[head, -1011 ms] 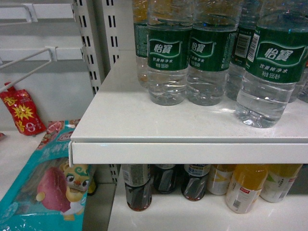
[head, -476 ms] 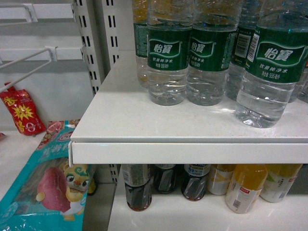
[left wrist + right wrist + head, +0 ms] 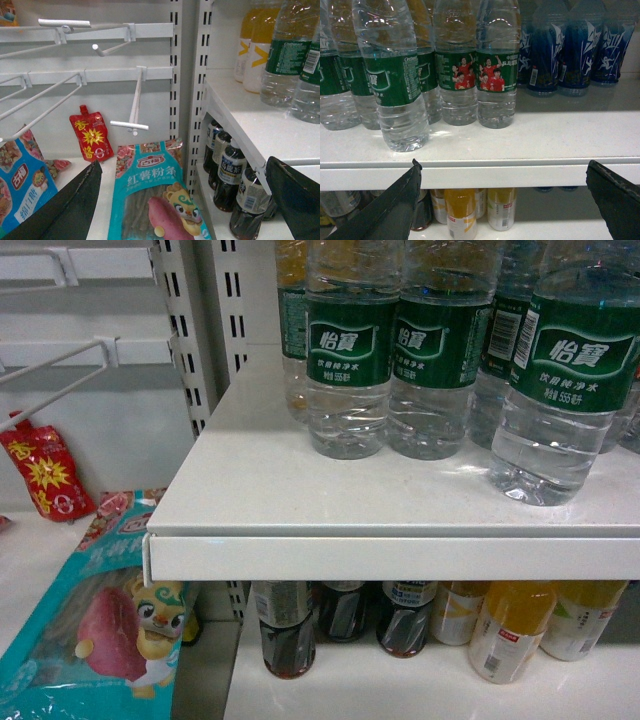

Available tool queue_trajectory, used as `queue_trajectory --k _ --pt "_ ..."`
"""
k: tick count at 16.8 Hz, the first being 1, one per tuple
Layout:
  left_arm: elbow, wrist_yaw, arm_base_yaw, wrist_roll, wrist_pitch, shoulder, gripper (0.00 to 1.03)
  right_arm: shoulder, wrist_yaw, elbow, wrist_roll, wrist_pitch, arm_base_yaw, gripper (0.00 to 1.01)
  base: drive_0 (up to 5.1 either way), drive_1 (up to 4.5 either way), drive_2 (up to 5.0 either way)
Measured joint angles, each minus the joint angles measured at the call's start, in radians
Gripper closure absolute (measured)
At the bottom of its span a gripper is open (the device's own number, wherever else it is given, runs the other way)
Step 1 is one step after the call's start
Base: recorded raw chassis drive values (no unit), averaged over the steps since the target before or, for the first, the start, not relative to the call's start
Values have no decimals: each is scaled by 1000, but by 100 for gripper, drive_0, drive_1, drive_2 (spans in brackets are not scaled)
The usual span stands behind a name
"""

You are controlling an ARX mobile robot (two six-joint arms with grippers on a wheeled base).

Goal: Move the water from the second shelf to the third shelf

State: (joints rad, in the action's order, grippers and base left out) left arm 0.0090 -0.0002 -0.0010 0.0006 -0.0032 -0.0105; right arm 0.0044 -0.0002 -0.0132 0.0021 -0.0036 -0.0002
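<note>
We face a white shelf [image 3: 300, 490] that carries the water bottles [image 3: 347, 350], a cluster of clear ribbed bottles with green labels standing upright toward its back and right. One of them [image 3: 560, 380] stands a little forward of the rest, nearer the shelf's front edge. To the left, a perforated upright post [image 3: 185, 340] divides this bay from a bay of white wire hooks [image 3: 60, 380].

Under the shelf stands a row of dark drink bottles [image 3: 290, 635] and, to their right, orange juice bottles [image 3: 510, 630]. In the left bay lie a teal packet with a cartoon sweet potato [image 3: 95, 630] and, behind it, a small red pouch [image 3: 45, 475].

In the right wrist view our right gripper [image 3: 507, 205] hangs just before the shelf edge with its jaws spread wide, holding nothing; blue-labelled bottles [image 3: 580, 50] stand to the right of the water. In the left wrist view our left gripper [image 3: 187, 205] also has its jaws spread and empty, over the teal packet.
</note>
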Motion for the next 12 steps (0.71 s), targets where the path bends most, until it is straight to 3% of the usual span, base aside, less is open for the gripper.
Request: queue_trajectory --k 12 --pt "0 0 0 0 1 0 5 0 0 0 0 1 0 3 0 0 0"
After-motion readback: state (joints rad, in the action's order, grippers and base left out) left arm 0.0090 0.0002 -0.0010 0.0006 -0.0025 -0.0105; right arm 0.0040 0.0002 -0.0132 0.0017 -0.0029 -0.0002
